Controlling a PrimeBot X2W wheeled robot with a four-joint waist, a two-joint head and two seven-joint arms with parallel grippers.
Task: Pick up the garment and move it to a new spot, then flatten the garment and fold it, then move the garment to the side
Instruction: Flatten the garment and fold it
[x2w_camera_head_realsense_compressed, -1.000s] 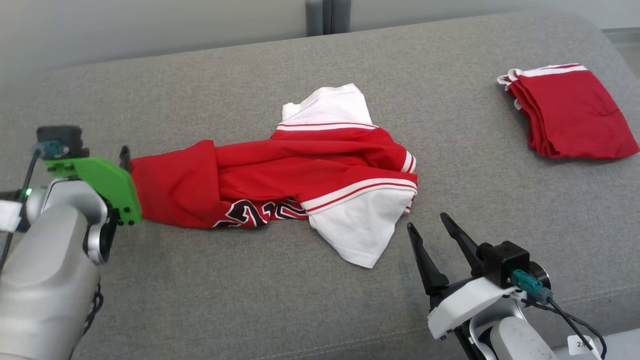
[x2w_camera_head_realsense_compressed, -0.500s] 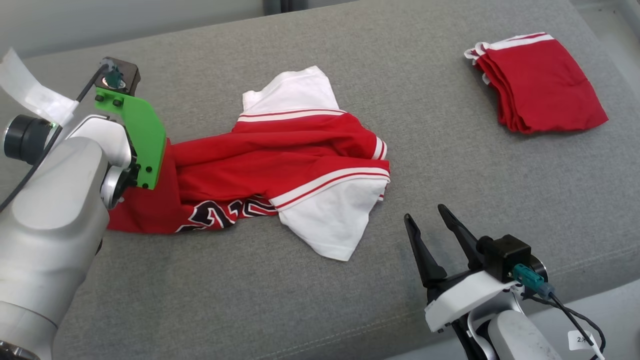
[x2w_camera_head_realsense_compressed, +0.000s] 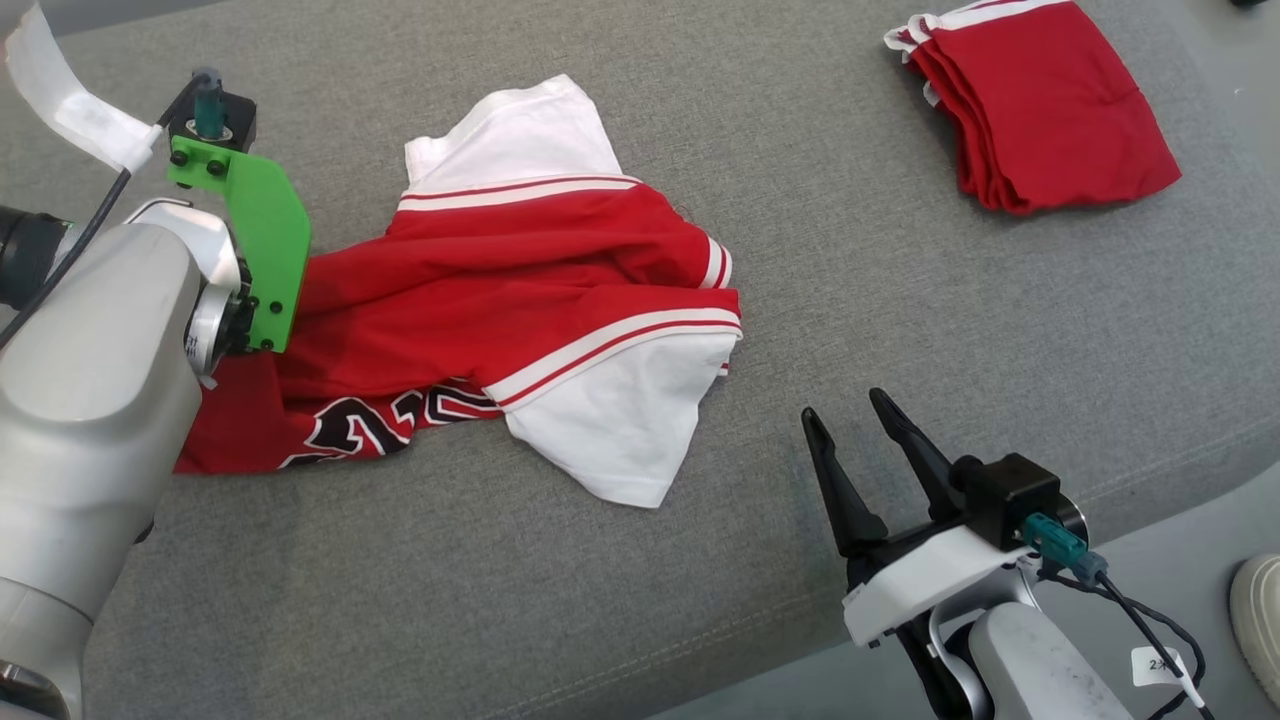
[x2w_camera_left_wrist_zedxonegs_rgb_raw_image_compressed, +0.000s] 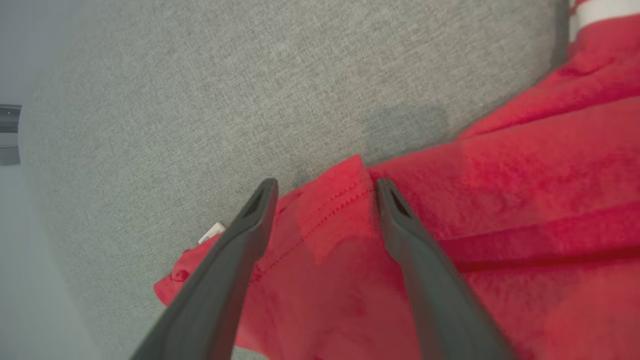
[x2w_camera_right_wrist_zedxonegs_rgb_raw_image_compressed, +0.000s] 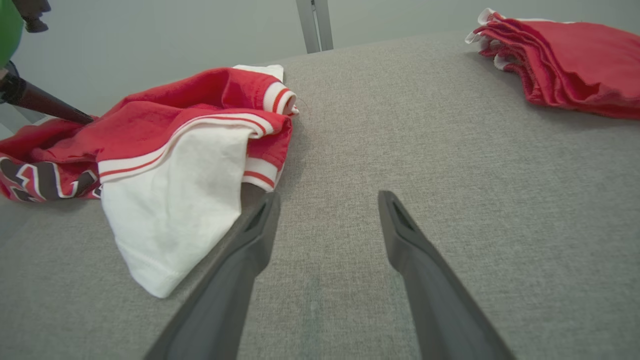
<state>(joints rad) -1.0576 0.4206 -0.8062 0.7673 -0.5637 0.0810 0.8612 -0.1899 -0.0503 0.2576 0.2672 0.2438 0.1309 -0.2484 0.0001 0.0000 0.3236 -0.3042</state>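
Observation:
The garment (x2w_camera_head_realsense_compressed: 520, 290), a crumpled red shirt with white sleeves and a black print, lies on the grey cushion (x2w_camera_head_realsense_compressed: 800, 250) left of centre. My left arm, with its green bracket (x2w_camera_head_realsense_compressed: 265, 250), hangs over the garment's left end. In the left wrist view my left gripper (x2w_camera_left_wrist_zedxonegs_rgb_raw_image_compressed: 325, 187) is open, and its two fingers straddle a red hem corner of the garment (x2w_camera_left_wrist_zedxonegs_rgb_raw_image_compressed: 500, 200) without closing on it. My right gripper (x2w_camera_head_realsense_compressed: 850, 430) stands open above bare cushion, to the right of the white sleeve (x2w_camera_right_wrist_zedxonegs_rgb_raw_image_compressed: 175, 200). Nothing sits between the right gripper's (x2w_camera_right_wrist_zedxonegs_rgb_raw_image_compressed: 327, 200) fingers.
A folded stack of red cloth (x2w_camera_head_realsense_compressed: 1040, 100) lies at the cushion's far right. The cushion's front edge runs just below my right gripper, with pale floor beyond it and a shoe (x2w_camera_head_realsense_compressed: 1260, 620) at the lower right.
The camera has tilted, shifting the whole picture. My left arm has come from beside the garment's left edge to over its left end. The right gripper has moved slightly away from the white sleeve.

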